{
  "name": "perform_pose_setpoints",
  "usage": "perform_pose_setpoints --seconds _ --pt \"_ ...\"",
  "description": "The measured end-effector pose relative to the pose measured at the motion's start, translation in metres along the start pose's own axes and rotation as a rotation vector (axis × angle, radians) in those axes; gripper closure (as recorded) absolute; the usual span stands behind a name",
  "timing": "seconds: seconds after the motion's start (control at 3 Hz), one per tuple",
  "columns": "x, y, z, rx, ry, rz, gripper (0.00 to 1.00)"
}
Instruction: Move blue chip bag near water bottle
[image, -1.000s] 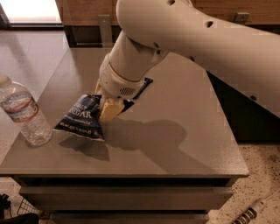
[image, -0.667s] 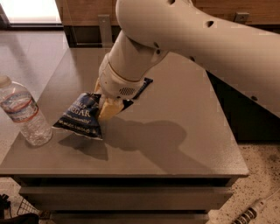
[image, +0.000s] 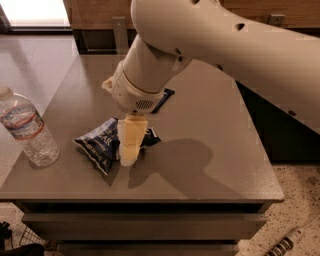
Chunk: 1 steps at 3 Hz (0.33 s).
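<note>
The blue chip bag (image: 97, 142) is a crumpled navy foil bag with white lettering, on the front left of the grey table (image: 210, 150). My gripper (image: 131, 147) reaches down from the white arm and is open over the bag's right part, its pale yellow fingers (image: 134, 135) covering that side. The water bottle (image: 27, 130), clear with a white cap and a red, white and blue label, stands upright at the table's left edge, about a hand's width left of the bag.
A small flat dark blue bar wrapper (image: 164, 99) lies on the table behind the arm's wrist. The large white arm (image: 225, 45) crosses the upper right. The table's front edge (image: 140, 199) is close below the bag, with floor to the left and right.
The gripper has opened and let go of the bag, which now sits lower with its shadow close under it. The bottle has not moved.
</note>
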<state>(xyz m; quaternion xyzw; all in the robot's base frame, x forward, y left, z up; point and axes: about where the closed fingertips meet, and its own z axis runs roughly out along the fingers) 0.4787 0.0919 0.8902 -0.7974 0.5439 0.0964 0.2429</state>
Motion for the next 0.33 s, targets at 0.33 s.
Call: perform_pose_setpoints --seconds 0.33 --pt "0.0 0.0 0.0 0.0 0.0 0.0 0.0"
